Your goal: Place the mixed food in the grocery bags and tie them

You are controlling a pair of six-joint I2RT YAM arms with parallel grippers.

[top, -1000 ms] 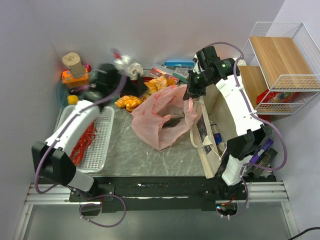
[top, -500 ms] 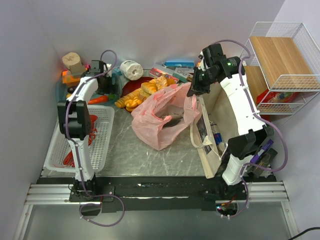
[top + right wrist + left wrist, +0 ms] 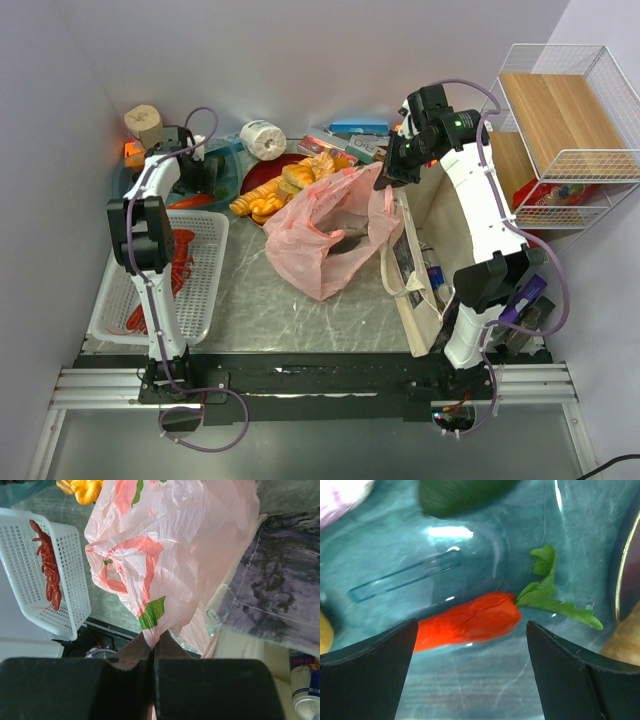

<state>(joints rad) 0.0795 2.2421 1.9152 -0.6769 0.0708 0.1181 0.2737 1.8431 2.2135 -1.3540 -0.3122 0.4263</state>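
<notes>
As right gripper (image 3: 152,642) pinches bag (image 3: 175,545) — pink, translucent

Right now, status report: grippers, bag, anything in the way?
Left gripper open over carrot in teal bowl. Right gripper shut on pink bag edge. Nothing blocking the carrot.

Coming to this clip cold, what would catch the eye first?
The pink plastic bag crumpled mid-table, its edge pinched in the shut right gripper. At left, the open left gripper hangs over an orange-red toy vegetable in a teal bowl; a red lobster lies in the white basket.
</notes>
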